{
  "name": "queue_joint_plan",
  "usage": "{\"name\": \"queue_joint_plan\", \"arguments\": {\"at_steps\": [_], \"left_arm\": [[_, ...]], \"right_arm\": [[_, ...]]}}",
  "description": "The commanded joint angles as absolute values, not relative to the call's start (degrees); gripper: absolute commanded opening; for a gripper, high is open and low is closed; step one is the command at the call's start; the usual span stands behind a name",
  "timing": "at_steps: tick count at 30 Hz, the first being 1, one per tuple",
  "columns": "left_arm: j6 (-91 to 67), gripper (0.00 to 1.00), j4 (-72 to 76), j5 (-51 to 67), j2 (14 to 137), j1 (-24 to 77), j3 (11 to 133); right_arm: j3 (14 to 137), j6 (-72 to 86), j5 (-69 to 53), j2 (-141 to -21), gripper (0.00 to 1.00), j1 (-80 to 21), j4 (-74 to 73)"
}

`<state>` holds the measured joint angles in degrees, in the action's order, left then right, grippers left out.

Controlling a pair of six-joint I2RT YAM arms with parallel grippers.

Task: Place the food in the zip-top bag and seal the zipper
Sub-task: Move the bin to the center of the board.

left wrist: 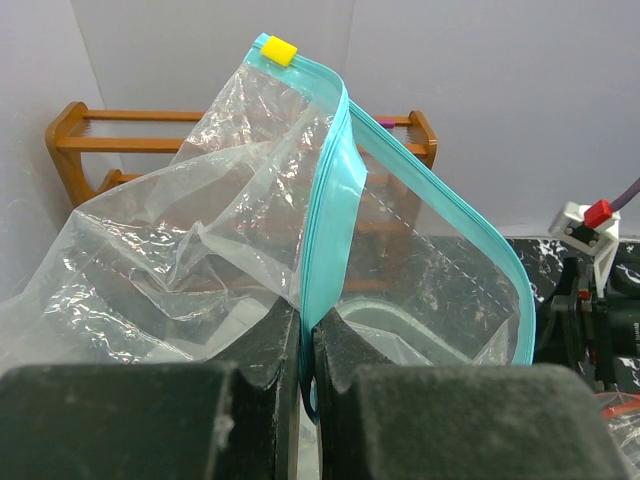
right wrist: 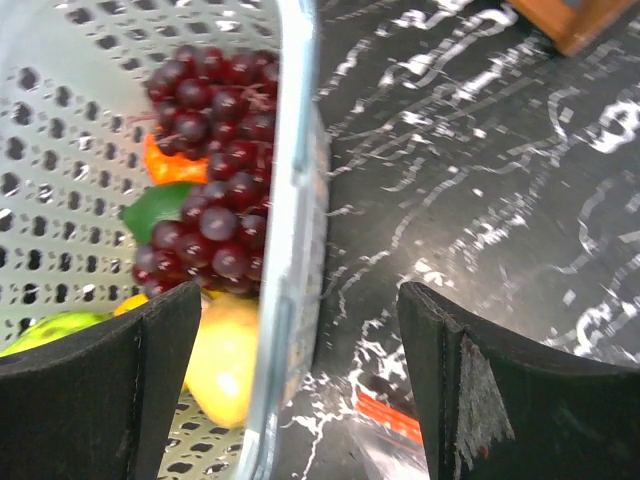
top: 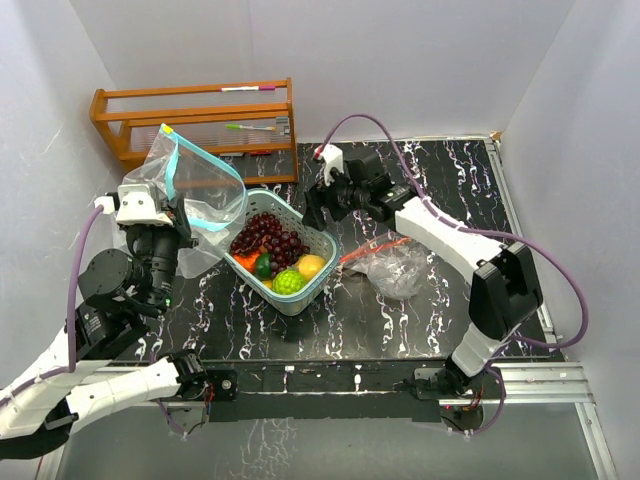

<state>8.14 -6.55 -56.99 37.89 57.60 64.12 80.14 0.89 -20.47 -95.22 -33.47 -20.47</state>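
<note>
A clear zip-top bag (top: pixel 197 172) with a teal zipper strip (left wrist: pixel 325 220) and a yellow slider (left wrist: pixel 280 50) hangs open above the table's left side. My left gripper (top: pixel 188 222) is shut on the teal strip (left wrist: pixel 307 330). The food lies in a pale teal lattice basket (top: pixel 318 272): dark red grapes (top: pixel 270 233), a green fruit (top: pixel 289 281), a yellow fruit (top: pixel 311 265) and an orange piece (top: pixel 246 262). My right gripper (top: pixel 313 214) is open and empty at the basket's far right rim. In its wrist view the rim (right wrist: pixel 290 200) runs between its fingers (right wrist: pixel 150 380), with grapes (right wrist: pixel 215 190) and the yellow fruit (right wrist: pixel 225 360) inside.
A second crumpled clear bag (top: pixel 397 268) with a red zipper (top: pixel 358 253) lies right of the basket. A wooden rack (top: pixel 195 120) with pens stands at the back left. White walls close in the black marbled table (top: pixel 400 320).
</note>
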Motion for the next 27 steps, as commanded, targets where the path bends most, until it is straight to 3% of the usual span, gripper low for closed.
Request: {"name": "queue_joint_plan", "arguments": {"at_steps": [1, 15, 17, 22, 23, 27], "left_arm": [[10.0, 0.0, -6.9, -57.9, 36.8, 57.8, 64.9], [9.6, 0.0, -8.3, -57.3, 35.6, 57.8, 65.4], [9.6, 0.0, -8.6, -57.0, 35.5, 57.7, 65.8], [9.6, 0.0, -8.7, -56.9, 34.6, 57.7, 66.0], [9.7, 0.0, -8.6, -56.9, 34.5, 57.7, 66.0], [9.7, 0.0, -8.6, -56.6, 34.6, 57.7, 66.2]], "right_arm": [[84.4, -2.0, -29.5, -95.9, 0.82, -35.5, -12.5], [96.0, 1.9, -3.5, -110.6, 0.76, -43.6, -19.9], [96.6, 3.0, -0.6, -111.3, 0.64, -44.0, -20.8], [95.1, 8.2, 6.7, -108.8, 0.14, -44.5, -21.7], [94.6, 9.8, 9.1, -107.7, 0.09, -44.8, -22.5], [91.4, 18.4, 18.6, -102.3, 0.08, -44.8, -27.1]]}}
